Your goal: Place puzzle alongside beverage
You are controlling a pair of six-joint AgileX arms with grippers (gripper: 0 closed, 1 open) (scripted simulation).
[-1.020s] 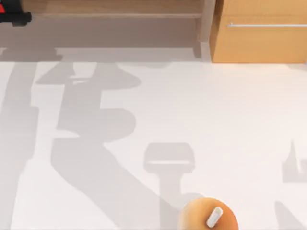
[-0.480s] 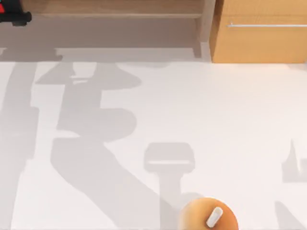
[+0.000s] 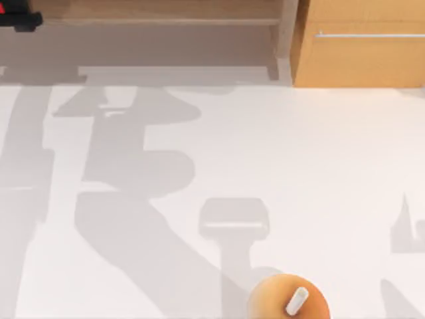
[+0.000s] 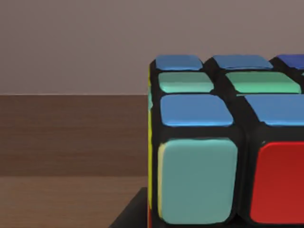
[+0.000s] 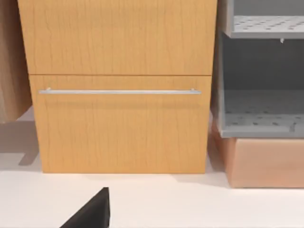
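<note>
The puzzle (image 4: 223, 142) sits very close in the left wrist view, showing blue, green, teal and red tiles in a black grid. My left gripper is shut on it, and one dark finger (image 4: 129, 214) shows at its lower edge. Wood and a plain wall lie behind the cube. In the top view a red and black bit (image 3: 16, 16) at the far left corner is where that gripper and cube are. The beverage (image 3: 272, 302), round, orange and glossy with a white straw stub (image 3: 297, 300), stands at the table's near edge, right of centre. A dark part of my right gripper (image 5: 90, 213) shows over the white table.
A wooden cabinet (image 3: 358, 46) with a metal drawer handle (image 3: 368, 34) stands at the table's back right, with an open wooden shelf (image 3: 153, 16) to its left. Grey perforated shelves (image 5: 261, 109) stand beside the cabinet. Arm shadows lie across the white table (image 3: 319, 166).
The red and black bit at the far left corner has edged up slightly. The arm shadows on the table's left have shifted slightly right. The beverage has not moved.
</note>
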